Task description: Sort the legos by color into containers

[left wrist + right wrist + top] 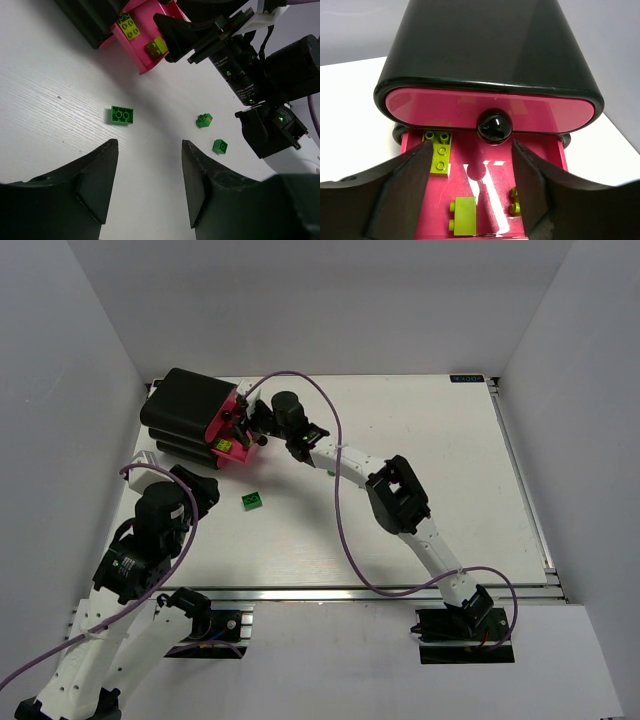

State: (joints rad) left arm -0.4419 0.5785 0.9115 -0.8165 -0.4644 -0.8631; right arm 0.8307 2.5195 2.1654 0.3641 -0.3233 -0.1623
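Your right gripper (471, 150) is hanging wide open and empty over the pulled-out magenta-pink plastic drawer (440, 195). Three yellow-green studded bricks (438, 152) are lying in it, under the black rounded cabinet (485, 45). Your left gripper (148, 150) is also gaping empty, with a dark green studded brick (122, 115) lying just ahead of its fingertips and two smaller green bricks (204, 120) sitting further right on the white table (50, 125).

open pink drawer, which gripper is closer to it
Right. The right gripper hangs over the open drawer, just in front of the shut drawer above it. The left gripper is back over the table, a green brick lying between it and the drawer.
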